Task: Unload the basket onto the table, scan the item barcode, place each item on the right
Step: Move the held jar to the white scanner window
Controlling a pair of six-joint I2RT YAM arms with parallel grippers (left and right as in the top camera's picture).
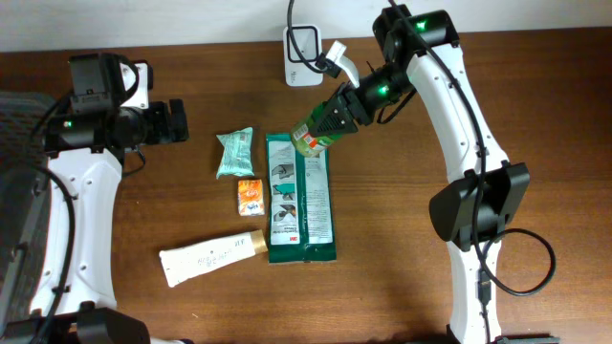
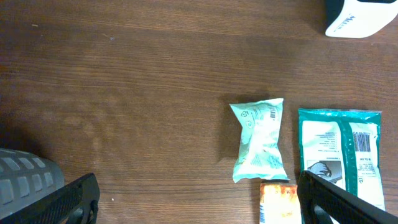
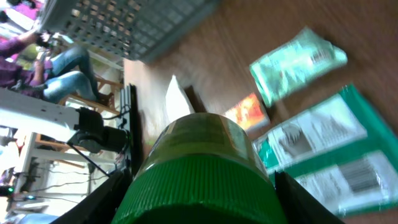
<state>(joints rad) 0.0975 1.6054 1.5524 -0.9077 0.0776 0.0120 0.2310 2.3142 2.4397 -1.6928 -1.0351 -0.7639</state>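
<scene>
My right gripper (image 1: 337, 117) is shut on a green bottle (image 1: 311, 137) with a ribbed green cap (image 3: 199, 186), holding it tilted over the top end of the large green pouch (image 1: 299, 196). In the right wrist view the cap fills the gap of the right gripper (image 3: 199, 202), with a black finger against each side. A white scanner (image 1: 304, 55) stands at the table's back edge, behind the held bottle. At the left, my left gripper (image 1: 178, 122) is open and holds nothing; in its own view the left gripper (image 2: 199, 202) hangs over bare wood.
A mint packet (image 1: 234, 153) (image 2: 260, 140), a small orange packet (image 1: 251, 196) (image 2: 280, 202) and a white tube (image 1: 212, 256) lie left of the pouch (image 2: 341, 149). A grey crate (image 1: 14, 143) sits off the left edge. The scanner (image 2: 357, 15) shows top right.
</scene>
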